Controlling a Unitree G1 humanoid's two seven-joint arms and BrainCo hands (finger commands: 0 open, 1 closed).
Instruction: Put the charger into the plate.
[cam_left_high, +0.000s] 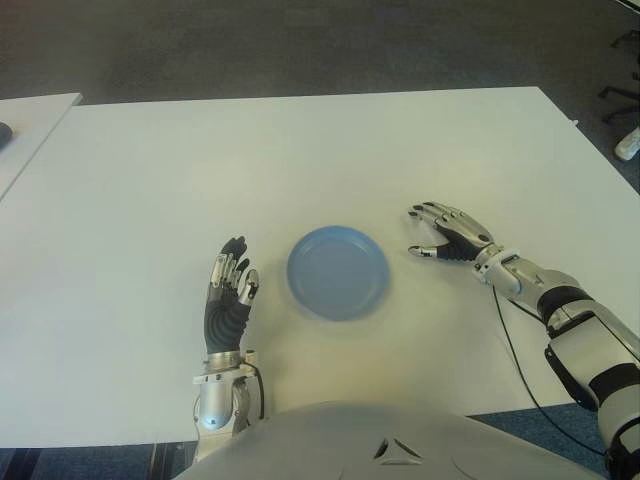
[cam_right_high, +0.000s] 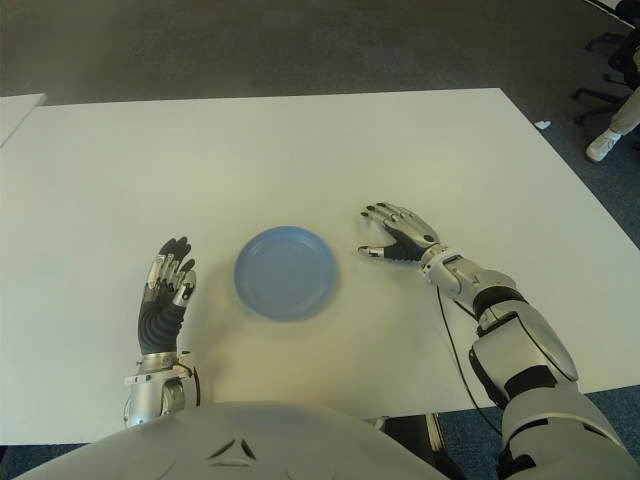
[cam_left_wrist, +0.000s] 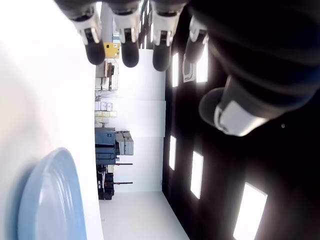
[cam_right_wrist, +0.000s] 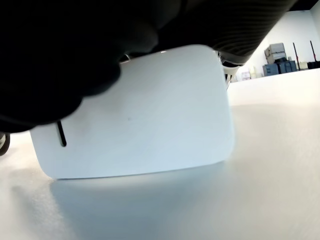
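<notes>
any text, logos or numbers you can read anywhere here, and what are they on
None can be read.
The white charger under the right hand shows a plain face with only a short dark slot, no print.
The blue plate and white table are unmarked.
Boxes in the background of the left wrist view are too small to read.

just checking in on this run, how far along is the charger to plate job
Early stage. The blue plate is empty, so nothing is delivered. The right robot hand sits over the white charger on the table, right of the plate; a firm grasp can't be confirmed. The left robot hand is open, left of the plate. Left: lift, carry over, release.
</notes>
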